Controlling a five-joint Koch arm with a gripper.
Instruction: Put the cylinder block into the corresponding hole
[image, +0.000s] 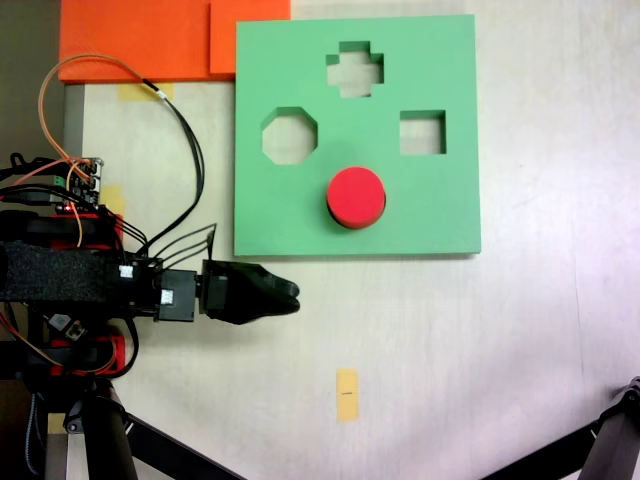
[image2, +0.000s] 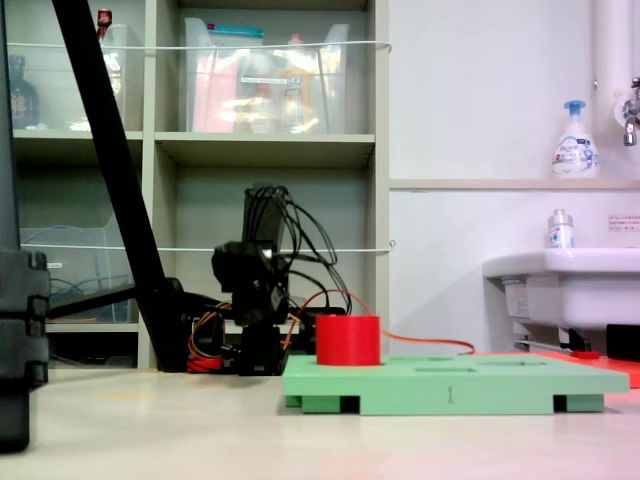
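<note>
I see the claw (image: 285, 292) over the bare desk (image: 480, 350), just off the board's (image: 290, 215) lower left corner in the top-down view, holding nothing; its jaws look pressed together. The one red cylinder (image: 357, 196) stands in the round hole, its upper half proud of the board in the side view (image2: 348, 340). From above I count three open cut-outs: cross (image: 355, 69), octagon (image: 289, 136), square (image: 422, 133).
</note>
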